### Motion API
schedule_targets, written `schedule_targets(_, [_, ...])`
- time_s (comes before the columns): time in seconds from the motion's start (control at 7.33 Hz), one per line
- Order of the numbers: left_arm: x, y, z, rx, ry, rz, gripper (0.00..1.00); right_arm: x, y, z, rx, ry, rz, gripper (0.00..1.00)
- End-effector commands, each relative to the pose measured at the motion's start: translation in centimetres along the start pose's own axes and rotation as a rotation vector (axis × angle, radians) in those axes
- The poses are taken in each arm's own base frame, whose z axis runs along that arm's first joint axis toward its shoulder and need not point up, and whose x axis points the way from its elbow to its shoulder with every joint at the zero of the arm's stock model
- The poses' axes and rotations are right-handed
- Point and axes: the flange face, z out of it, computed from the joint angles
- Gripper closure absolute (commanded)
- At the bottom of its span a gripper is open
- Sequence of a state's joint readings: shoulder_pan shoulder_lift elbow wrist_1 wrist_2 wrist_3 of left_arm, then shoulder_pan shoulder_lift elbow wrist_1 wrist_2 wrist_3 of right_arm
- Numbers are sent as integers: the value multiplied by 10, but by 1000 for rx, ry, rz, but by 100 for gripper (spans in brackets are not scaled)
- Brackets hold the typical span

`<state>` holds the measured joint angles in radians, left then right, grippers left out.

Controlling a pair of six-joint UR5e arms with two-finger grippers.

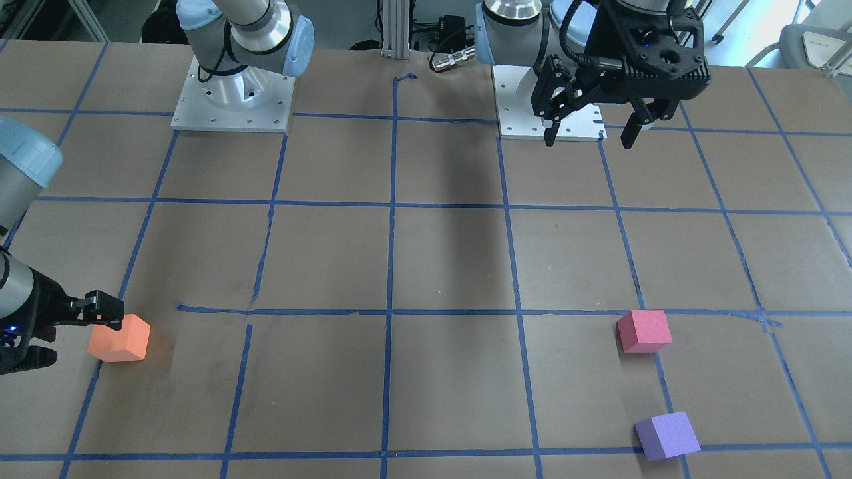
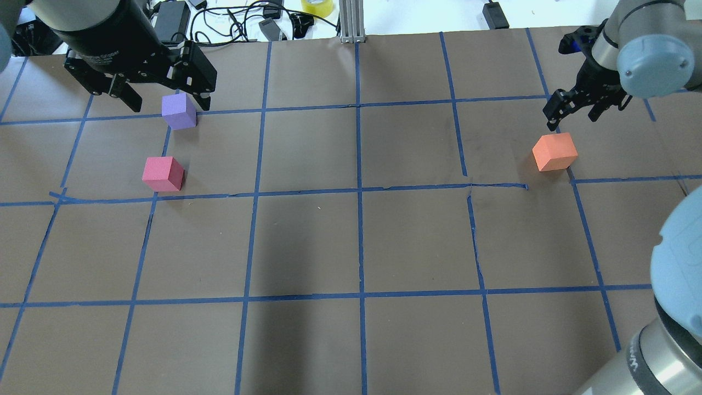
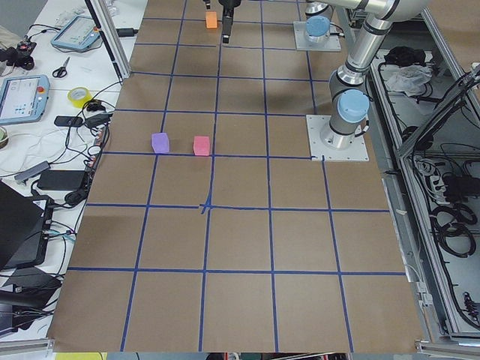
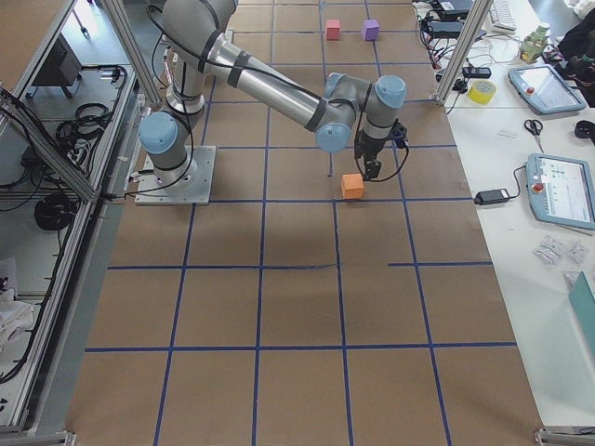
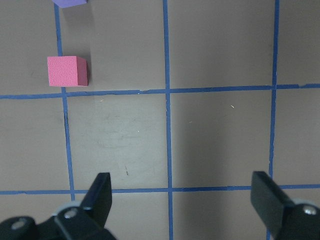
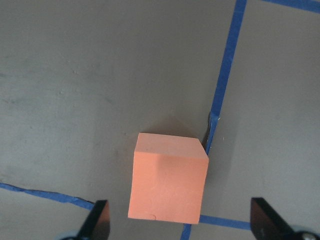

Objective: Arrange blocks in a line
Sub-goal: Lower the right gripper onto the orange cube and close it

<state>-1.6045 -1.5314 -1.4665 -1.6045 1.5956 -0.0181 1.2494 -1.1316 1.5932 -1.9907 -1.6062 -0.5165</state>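
the right pincer (image 2: 575, 112) is opened wide just over the orange block (image 2: 555, 152), which is not yet gripped; lowering and closing around it seems needed next. the pinkish-red block (image 2: 163, 174) and purple block (image 2: 179, 111) lie far from it, ahead of the wide-open left pincer (image 5: 181, 185).

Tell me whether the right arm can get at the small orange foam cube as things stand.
Probably yes. The right hand is open and hangs close by the small orange foam cube, which shows between its fingers in the wrist view. Nothing stands between them.
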Motion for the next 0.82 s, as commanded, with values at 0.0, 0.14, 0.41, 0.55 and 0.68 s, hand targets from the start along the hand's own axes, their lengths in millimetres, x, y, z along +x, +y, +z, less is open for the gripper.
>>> schedule_targets(0.0, [0, 0, 0, 0, 3, -2, 0, 0, 7, 31, 6, -20, -4, 0])
schedule_targets(0.14, [0, 0, 0, 0, 0, -2, 0, -1, 2, 40, 9, -48, -6, 0])
schedule_targets(0.41, [0, 0, 1, -1, 0, -2, 0, 3, -4, 58, 3, -44, -9, 0])
schedule_targets(0.55, [0, 0, 1, -3, 0, -3, 0, 4, -5, 59, 1, -39, -9, 0])
schedule_targets(0.68, [0, 0, 1, -3, 2, -3, 0, 4, -6, 59, 3, -36, -8, 0])
